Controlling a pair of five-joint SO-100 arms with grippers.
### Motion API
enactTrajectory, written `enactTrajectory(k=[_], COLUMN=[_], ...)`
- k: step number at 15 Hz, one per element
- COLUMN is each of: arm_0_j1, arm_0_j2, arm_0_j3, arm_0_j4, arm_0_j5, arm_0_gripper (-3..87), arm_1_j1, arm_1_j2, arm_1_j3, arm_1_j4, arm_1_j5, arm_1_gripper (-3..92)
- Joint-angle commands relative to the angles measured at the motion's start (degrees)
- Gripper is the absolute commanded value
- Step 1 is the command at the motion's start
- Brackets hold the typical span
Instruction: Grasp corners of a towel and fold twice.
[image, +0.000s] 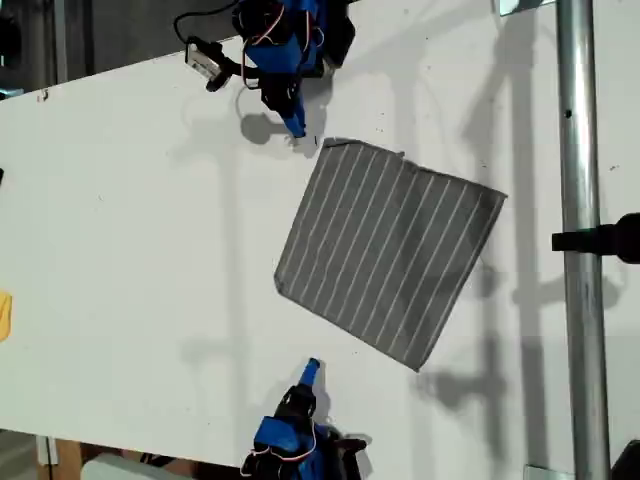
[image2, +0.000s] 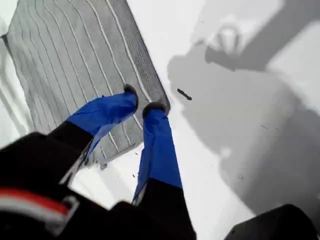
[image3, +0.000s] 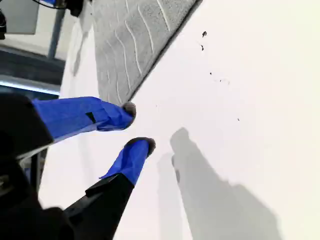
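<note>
The grey pinstriped towel (image: 390, 250) lies flat and unfolded on the white table (image: 130, 230), turned like a diamond. My first gripper (image: 295, 125) is at the exterior view's top, just beside the towel's upper corner (image: 330, 144). In the first wrist view its blue fingers (image2: 142, 99) stand slightly apart over that corner (image2: 162, 102), holding nothing. My second gripper (image: 311, 368) is at the exterior view's bottom, over bare table and short of the towel's lower-left edge. It is open (image3: 137, 126) with the towel (image3: 130, 35) a little beyond the fingertips.
A metal pole (image: 580, 300) with a black clamp (image: 600, 240) runs along the exterior view's right side, past the towel's right corner (image: 503, 196). A yellow object (image: 4, 315) shows at the left edge. Small dark specks (image2: 184, 94) lie on the table.
</note>
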Motion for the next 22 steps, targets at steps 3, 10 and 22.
enactTrajectory(k=[3, 10, 22], arm_0_j1=[-5.45, -5.45, -4.83], arm_0_j2=[0.0, 0.0, -3.34], arm_0_j3=[-0.26, -0.26, -11.78], arm_0_j4=[-1.41, -1.58, 1.14], arm_0_j5=[-26.63, -26.63, -28.21], arm_0_gripper=[-2.9, -2.9, -3.0], arm_1_j1=[-1.14, -1.23, -2.72], arm_1_j2=[0.62, 0.62, -2.11], arm_1_j3=[-2.99, -2.99, -10.63], arm_1_j4=[0.44, 0.35, 2.02], arm_1_j5=[0.88, 0.88, 0.62], arm_1_gripper=[-0.3, -0.3, -0.3])
